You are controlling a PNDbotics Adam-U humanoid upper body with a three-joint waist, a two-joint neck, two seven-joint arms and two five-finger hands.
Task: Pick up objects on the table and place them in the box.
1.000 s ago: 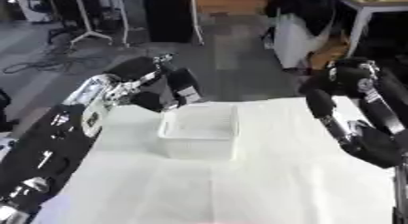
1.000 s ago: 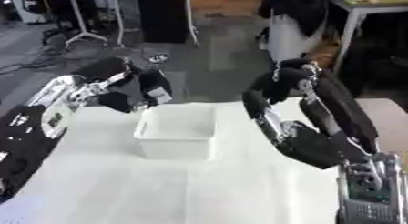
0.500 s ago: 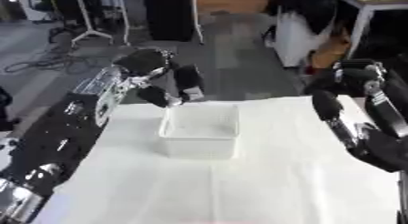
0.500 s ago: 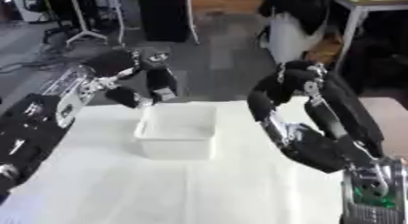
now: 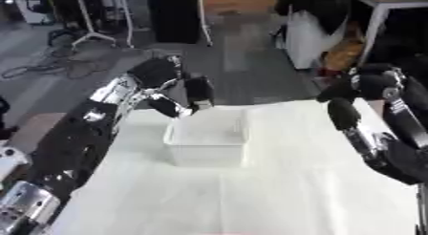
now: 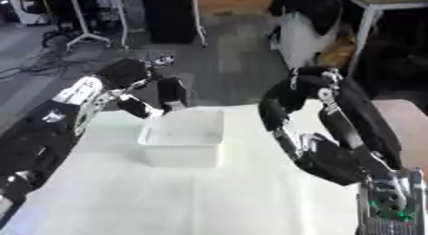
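White cloth covered the table (image 5: 251,196); white open box (image 5: 207,138) sat on it toward the far middle. Left hand (image 5: 186,96) hung at the box's far-left corner, fingers pointing roughly level, whether it held anything unclear. Right hand (image 6: 280,105) raised right of box, fingers unclear.

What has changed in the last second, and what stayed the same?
The left hand by the box's far left corner moved right, and now hangs over the rim of the box. The box and the raised right hand kept their places.
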